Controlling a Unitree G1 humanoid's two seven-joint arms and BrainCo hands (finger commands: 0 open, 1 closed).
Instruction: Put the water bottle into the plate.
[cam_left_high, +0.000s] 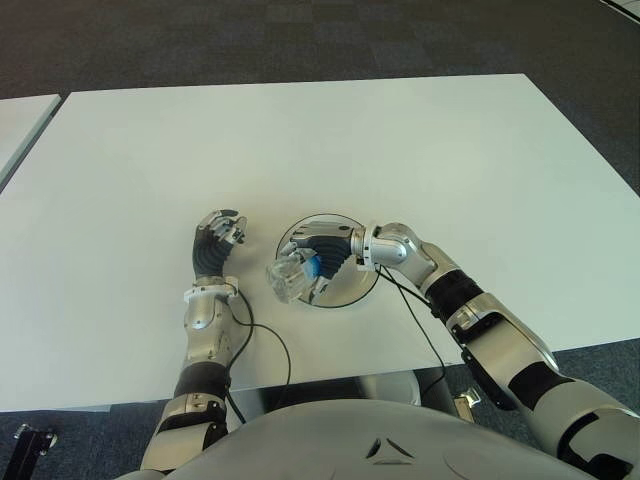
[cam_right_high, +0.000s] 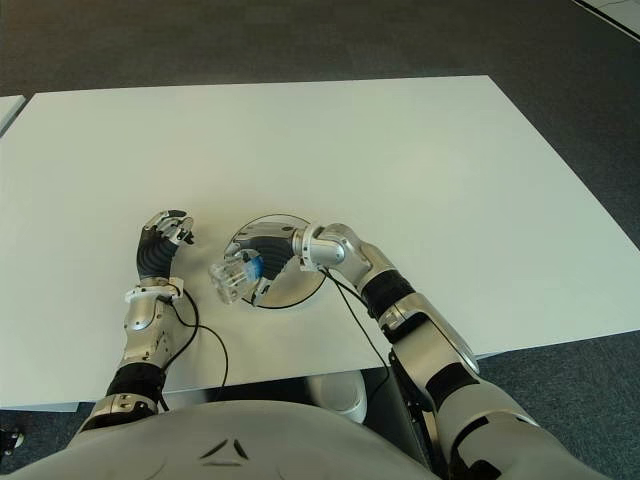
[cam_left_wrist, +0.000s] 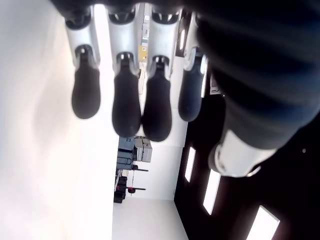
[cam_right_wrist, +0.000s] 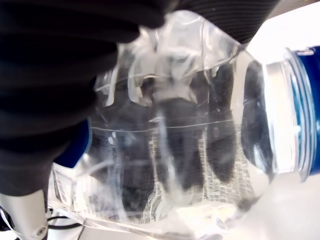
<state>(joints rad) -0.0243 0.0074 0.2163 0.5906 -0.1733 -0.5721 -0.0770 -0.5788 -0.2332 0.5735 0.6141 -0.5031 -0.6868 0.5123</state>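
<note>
A clear water bottle (cam_left_high: 288, 278) with a blue cap and label lies tilted in my right hand (cam_left_high: 308, 260), whose fingers are wrapped around its body. The hand holds it over the left edge of a round dark-rimmed plate (cam_left_high: 326, 215) near the front of the white table (cam_left_high: 300, 140). In the right wrist view the bottle (cam_right_wrist: 190, 150) fills the picture, with dark fingers showing behind its transparent wall. I cannot tell whether the bottle touches the plate. My left hand (cam_left_high: 217, 240) shows just left of the plate, fingers (cam_left_wrist: 125, 100) relaxed and holding nothing.
Black cables (cam_left_high: 270, 340) run from both wrists back toward the table's front edge. A second white table's corner (cam_left_high: 20, 120) shows at far left. Dark carpet (cam_left_high: 300, 40) lies beyond the table.
</note>
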